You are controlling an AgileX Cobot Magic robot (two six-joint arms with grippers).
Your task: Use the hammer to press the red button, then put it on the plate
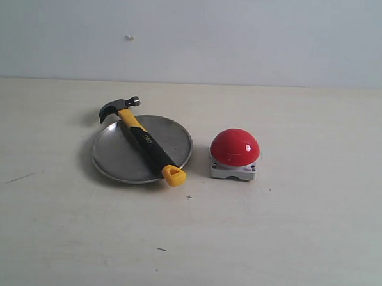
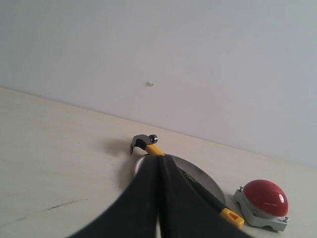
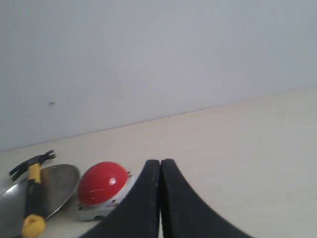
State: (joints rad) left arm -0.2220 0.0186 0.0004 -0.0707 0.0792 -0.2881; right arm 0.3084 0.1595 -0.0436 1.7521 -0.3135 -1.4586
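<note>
The hammer (image 1: 143, 139) lies diagonally across the silver plate (image 1: 116, 155), its dark head (image 1: 118, 107) overhanging the far rim and its yellow looped end (image 1: 173, 175) at the near rim. The red button (image 1: 234, 147) sits on its grey-white base just right of the plate. Neither gripper shows in the exterior view. In the left wrist view my left gripper (image 2: 158, 163) is shut and empty, well back from the hammer (image 2: 143, 143), plate (image 2: 208, 181) and button (image 2: 265, 197). My right gripper (image 3: 160, 162) is shut and empty too, with the button (image 3: 101, 182), hammer (image 3: 32, 196) and plate (image 3: 62, 183) beyond it.
The pale table (image 1: 288, 238) stretches around the objects, with a small dark mark (image 1: 162, 249) near the front and a scratch (image 1: 19, 178) at the left. A plain light wall (image 1: 248, 37) rises behind the table's back edge.
</note>
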